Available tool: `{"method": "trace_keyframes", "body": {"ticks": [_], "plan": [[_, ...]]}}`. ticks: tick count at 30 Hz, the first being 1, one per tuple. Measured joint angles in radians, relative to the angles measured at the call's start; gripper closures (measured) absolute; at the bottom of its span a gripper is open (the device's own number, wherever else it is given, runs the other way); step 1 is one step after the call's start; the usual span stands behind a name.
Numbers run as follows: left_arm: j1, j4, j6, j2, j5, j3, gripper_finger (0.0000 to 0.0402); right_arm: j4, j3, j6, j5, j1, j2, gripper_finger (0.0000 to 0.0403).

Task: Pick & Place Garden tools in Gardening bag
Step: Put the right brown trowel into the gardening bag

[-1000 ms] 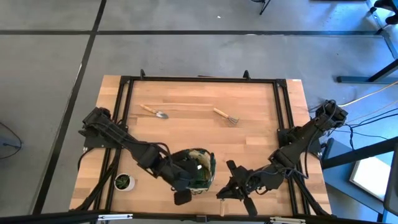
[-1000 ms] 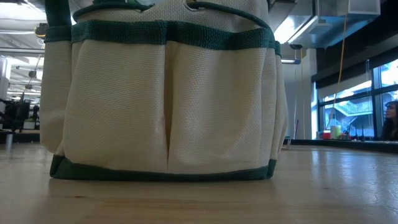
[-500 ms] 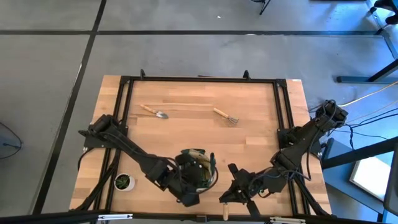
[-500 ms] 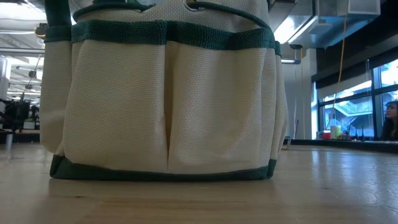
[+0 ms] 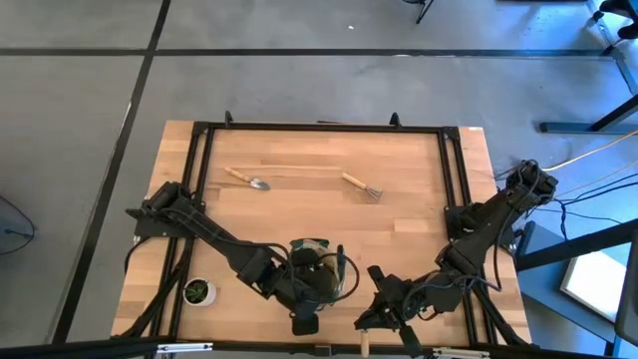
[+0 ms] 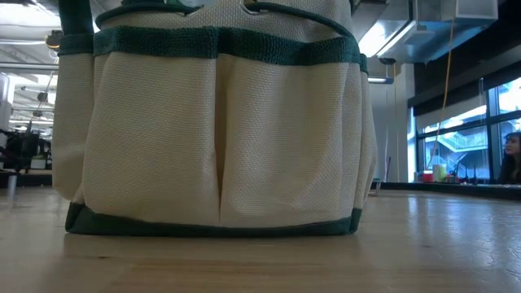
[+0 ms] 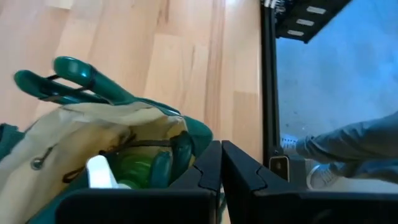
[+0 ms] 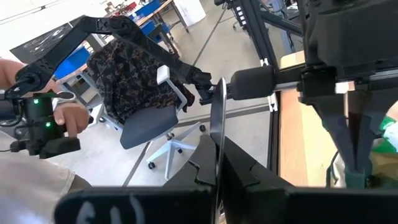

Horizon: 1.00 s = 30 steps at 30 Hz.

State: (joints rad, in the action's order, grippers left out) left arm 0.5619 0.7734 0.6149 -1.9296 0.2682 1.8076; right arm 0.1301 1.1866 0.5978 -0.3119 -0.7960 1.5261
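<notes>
The gardening bag (image 5: pixel 317 269) stands near the table's front edge and fills the low view (image 6: pixel 220 130). In the left wrist view its open top (image 7: pixel 112 134) shows a green spray bottle with a white trigger (image 7: pixel 101 172) inside, and dark green handles (image 7: pixel 68 73) rise at its rim. My left gripper (image 5: pixel 317 299) is shut right beside the bag's near rim (image 7: pixel 221 167); I cannot tell whether it touches the bag. To the bag's right, my right gripper (image 5: pixel 379 315) is shut on a wooden-handled trowel (image 5: pixel 363 345). A second trowel (image 5: pixel 249 180) and a fork (image 5: pixel 363 186) lie flat on the far half of the table. My right gripper pinches the trowel's thin metal blade (image 8: pixel 217 134) between its two fingers, with the blade edge-on to the wrist camera. The fingers lie nearly level and point left and out over the table's near edge, past the bag. The wooden handle (image 5: pixel 363 345) sticks out toward the table's near edge.
A small potted plant (image 5: pixel 198 291) stands at the near left. A black frame (image 5: pixel 319 127) runs around the tabletop. Beyond the table the wrist views show a person's hand holding a device (image 8: pixel 59 121), an office chair (image 8: pixel 155 118) and trousers and shoes (image 7: pixel 348 149).
My left arm has stretched out and gone down along the bag toward the table's near edge, rolling its wrist a little; its fingers stay shut. In the low view the bag stands where it stood.
</notes>
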Motion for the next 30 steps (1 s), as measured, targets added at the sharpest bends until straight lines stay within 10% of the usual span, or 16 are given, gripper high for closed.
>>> {"method": "trace_keyframes", "body": {"ticks": [16, 30], "plan": [[-0.023, -0.076, 0.052, -0.006, -0.025, -0.001, 0.0215, 0.001, 0.000, 0.005, 0.000, -0.025, 0.000, 0.0402], [-0.023, -0.073, 0.025, -0.138, -0.123, 0.002, 0.0214, -0.007, 0.000, 0.023, 0.000, -0.040, 0.000, 0.0402]]}}
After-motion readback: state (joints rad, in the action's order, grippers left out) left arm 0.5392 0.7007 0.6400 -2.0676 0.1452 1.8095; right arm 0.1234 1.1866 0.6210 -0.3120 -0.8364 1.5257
